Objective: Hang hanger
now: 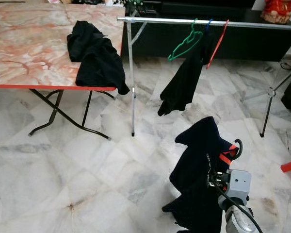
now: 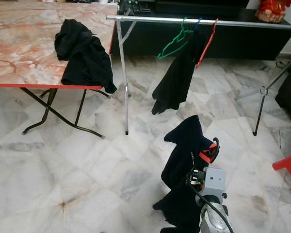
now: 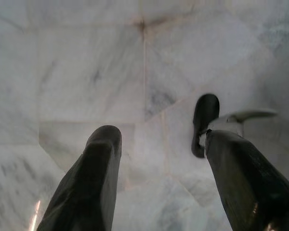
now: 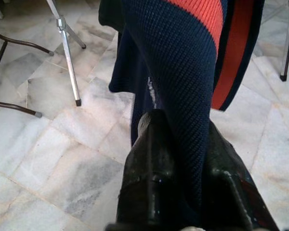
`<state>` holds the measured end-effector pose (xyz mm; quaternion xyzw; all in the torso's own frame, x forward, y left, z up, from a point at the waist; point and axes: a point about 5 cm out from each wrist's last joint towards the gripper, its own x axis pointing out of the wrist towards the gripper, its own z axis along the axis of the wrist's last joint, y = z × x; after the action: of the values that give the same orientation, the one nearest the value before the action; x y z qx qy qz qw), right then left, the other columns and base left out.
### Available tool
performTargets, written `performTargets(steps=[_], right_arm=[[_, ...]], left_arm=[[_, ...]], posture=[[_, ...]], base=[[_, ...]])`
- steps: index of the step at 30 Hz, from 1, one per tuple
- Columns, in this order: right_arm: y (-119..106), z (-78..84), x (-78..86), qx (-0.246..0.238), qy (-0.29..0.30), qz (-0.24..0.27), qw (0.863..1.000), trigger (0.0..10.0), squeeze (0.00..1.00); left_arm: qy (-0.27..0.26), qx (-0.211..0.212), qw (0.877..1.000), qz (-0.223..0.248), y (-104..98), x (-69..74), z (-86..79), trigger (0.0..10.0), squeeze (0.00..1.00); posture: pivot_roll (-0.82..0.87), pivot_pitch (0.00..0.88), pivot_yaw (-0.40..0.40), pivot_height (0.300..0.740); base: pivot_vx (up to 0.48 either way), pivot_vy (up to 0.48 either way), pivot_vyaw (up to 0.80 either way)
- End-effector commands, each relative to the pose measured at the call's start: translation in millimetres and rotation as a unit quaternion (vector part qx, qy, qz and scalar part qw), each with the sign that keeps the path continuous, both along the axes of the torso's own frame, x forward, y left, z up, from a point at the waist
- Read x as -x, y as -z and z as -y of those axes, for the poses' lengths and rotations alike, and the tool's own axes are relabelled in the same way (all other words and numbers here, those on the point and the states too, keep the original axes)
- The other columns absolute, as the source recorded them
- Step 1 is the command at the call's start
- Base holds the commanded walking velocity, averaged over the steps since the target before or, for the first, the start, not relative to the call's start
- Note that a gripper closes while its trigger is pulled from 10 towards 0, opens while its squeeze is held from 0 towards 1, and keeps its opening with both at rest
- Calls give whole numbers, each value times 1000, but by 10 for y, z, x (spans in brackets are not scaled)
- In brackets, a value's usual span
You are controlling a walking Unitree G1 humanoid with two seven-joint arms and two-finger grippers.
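**Count of items**

Hangers on the rail: three — one green hanger, one blue hanger, one red hanger. Dark garments: three — one at the table edge, one on the rail, one on a fourth hanger. Tables: one.

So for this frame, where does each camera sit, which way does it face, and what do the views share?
Left eye, on the head: looks forward and down at the marble table, clothes rail and floor; right arm bottom right, carrying the navy garment.
Right eye: same scene, slightly shifted.
Left wrist: looks down along the open left gripper at floor tiles.
Right wrist: looks along the right gripper, shut on the garment.
Shared: garment and rail leg appear in head and right wrist views.
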<state>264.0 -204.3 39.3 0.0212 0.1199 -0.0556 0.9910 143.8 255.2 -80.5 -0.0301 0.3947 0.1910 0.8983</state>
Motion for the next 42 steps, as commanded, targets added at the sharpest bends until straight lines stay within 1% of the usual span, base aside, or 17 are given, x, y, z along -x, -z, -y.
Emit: performTargets(steps=[1,6,8,10,11,14,16,18,22,27,28,29,30,33,38,39,42], right_arm=[[-24,29,-19,9,-6,5,1000,10000,0],[-49,63,-87,37,-35,-7,999,10000,0],[-148,146,-210,99,-86,-17,991,10000,0],[-219,238,-283,114,-92,-17,989,10000,0],[-299,353,-370,145,-102,-21,984,10000,0],[-329,389,-413,175,-130,-29,976,10000,0],[-335,392,-440,203,-189,-55,959,10000,0],[-350,373,-443,204,-224,-59,951,10000,0],[-439,285,-448,259,-355,-67,896,10000,0],[-517,252,-438,278,-450,-90,844,10000,0],[-523,210,-354,277,-518,-105,803,10000,0],[-523,210,-354,277,-518,-105,803,10000,0],[-528,177,-276,269,-562,-111,774,10000,0],[-552,149,-219,260,-589,-116,756,10000,0],[-577,126,-166,256,-613,-125,736,10000,0],[-584,98,-121,255,-630,-127,722,10000,0],[-630,49,-92,251,-645,-116,713,10000,0]], left_arm=[[17,0,1000,-7,18,71,-15,10000,0],[73,-20,997,13,-53,-72,-14,10000,0],[121,-42,990,52,-178,-300,-12,10000,0],[130,-53,987,79,-266,-419,-43,10000,0],[157,-71,979,112,-388,-565,-69,10000,0],[197,-85,967,136,-472,-668,-30,10000,0],[256,-102,943,185,-651,-853,53,10000,0],[275,-103,934,206,-733,-934,96,10000,0],[374,-78,899,213,-831,-1103,319,10000,0],[456,-68,860,220,-907,-1178,522,10000,0],[506,-76,832,216,-960,-1214,611,10000,0],[506,-76,832,216,-960,-1214,611,10000,0],[540,-84,812,206,-973,-1223,662,10000,0],[579,-84,788,192,-965,-1227,753,10000,0],[582,-61,788,191,-934,-1239,864,10000,0],[587,-62,788,176,-894,-1238,890,10000,0],[592,-56,790,150,-851,-1229,889,10000,0]], posture=[[-5,197,-58,740],[-3,198,-55,740],[-10,202,-49,740],[-12,200,-51,740],[-9,198,-50,740],[-5,198,-50,740],[-4,195,-48,740],[-2,193,-46,740],[-7,180,-37,740],[-9,174,-34,740],[-2,173,-34,740],[-2,173,-34,740],[1,173,-37,740],[2,170,-39,740],[-11,160,-42,740],[-12,158,-42,740],[-16,158,-43,740]], base=[[0,0,0],[0,0,0],[0,0,0],[0,0,0],[0,0,0],[0,0,0],[0,0,0],[0,0,0],[0,0,0],[0,0,0],[0,0,0],[0,0,0],[0,0,0],[0,0,0],[0,0,0],[0,0,0],[0,0,0]])
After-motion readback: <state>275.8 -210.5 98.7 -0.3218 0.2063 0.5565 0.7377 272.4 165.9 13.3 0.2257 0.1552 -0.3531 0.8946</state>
